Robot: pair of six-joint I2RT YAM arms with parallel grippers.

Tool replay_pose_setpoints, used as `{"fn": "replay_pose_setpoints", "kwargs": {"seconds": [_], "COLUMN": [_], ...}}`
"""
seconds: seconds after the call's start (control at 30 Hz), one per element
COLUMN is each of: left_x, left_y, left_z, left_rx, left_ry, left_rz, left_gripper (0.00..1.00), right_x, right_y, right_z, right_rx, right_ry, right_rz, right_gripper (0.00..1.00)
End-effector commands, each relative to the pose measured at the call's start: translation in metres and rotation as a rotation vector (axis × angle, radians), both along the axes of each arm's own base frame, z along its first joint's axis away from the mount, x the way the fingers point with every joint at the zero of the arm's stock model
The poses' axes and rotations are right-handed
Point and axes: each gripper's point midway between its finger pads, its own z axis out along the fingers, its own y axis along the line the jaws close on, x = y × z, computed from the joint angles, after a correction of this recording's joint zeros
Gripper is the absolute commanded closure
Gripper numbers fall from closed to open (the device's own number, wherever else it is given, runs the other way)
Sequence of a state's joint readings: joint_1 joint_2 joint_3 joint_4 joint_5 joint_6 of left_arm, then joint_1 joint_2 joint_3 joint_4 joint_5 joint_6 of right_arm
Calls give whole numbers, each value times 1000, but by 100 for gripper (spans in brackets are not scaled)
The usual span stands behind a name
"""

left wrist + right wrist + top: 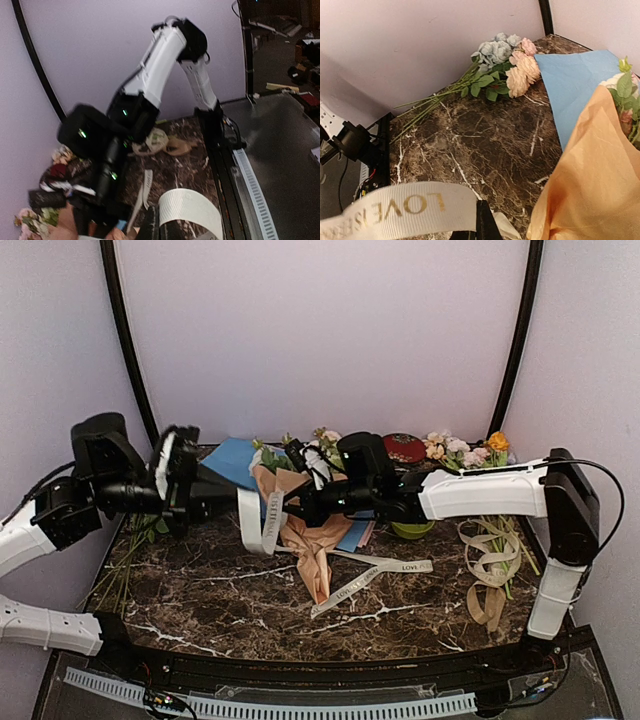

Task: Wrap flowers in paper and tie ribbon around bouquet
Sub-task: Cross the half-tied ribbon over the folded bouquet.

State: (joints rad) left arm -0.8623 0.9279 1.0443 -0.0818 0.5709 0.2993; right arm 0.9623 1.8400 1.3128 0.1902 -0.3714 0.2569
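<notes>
We see our left end effector and right end effector both pinched shut on the narrow cream lettered ribbon. Its loop hangs between them, beside the tan-paper bouquet of pink-cream blooms on the middle of the dark marble bench.

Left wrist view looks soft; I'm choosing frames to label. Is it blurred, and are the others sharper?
Left wrist view: blurred, notably on the white-and-black right arm; dark top-right corner. Right wrist view: crisp, lettering on the cream printed ribbon legible. Top external view: sharp, evenly lit, black frame posts bowed by the lens.
</notes>
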Motion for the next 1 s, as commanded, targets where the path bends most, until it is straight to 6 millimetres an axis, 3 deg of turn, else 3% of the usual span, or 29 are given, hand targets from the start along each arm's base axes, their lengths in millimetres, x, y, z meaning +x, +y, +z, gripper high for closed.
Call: {"fn": "replay_pose_setpoints", "kwargs": {"seconds": [0.0, 0.07, 0.1, 0.27, 0.4, 0.5, 0.57, 0.63, 0.73, 0.8, 0.97], "left_x": [-32, -28, -29, -18, -4, 17, 42, 70, 87, 83, 101], "left_y": [9, 18, 22, 27, 32, 28, 26, 28, 23, 16, -9], "left_z": [-144, -192, -208, -236, -254, -247, -228, -202, -173, -167, -188], "left_rx": [306, 397, 423, 448, 504, 446, 355, 209, -7, -96, -76], "left_ry": [110, 114, 127, 143, 148, 163, 164, 217, 306, 275, 328], "left_rz": [-155, -96, -85, -2, 81, 188, 302, 407, 398, 339, 305], "left_gripper": [100, 100, 95, 31, 15, 14, 15, 23, 25, 19, 21], "right_x": [12, 14, 14, 6, -3, -7, -12, -16, -17, -16, -17], "right_y": [-19, -23, -24, -28, -26, -25, -24, -22, -20, -20, -20], "right_z": [20, 21, 22, 29, 30, 30, 32, 32, 31, 29, 29], "right_rx": [-66, -87, -94, -89, -96, -97, -90, -81, -77, -76, -71], "right_ry": [-110, -129, -136, -173, -201, -208, -210, -211, -206, -200, -189], "right_rz": [-78, -90, -88, -72, -50, -37, -25, -12, -12, -20, -27], "right_gripper": [100, 100, 100, 100, 100, 100, 100, 100, 100, 100, 100]}}
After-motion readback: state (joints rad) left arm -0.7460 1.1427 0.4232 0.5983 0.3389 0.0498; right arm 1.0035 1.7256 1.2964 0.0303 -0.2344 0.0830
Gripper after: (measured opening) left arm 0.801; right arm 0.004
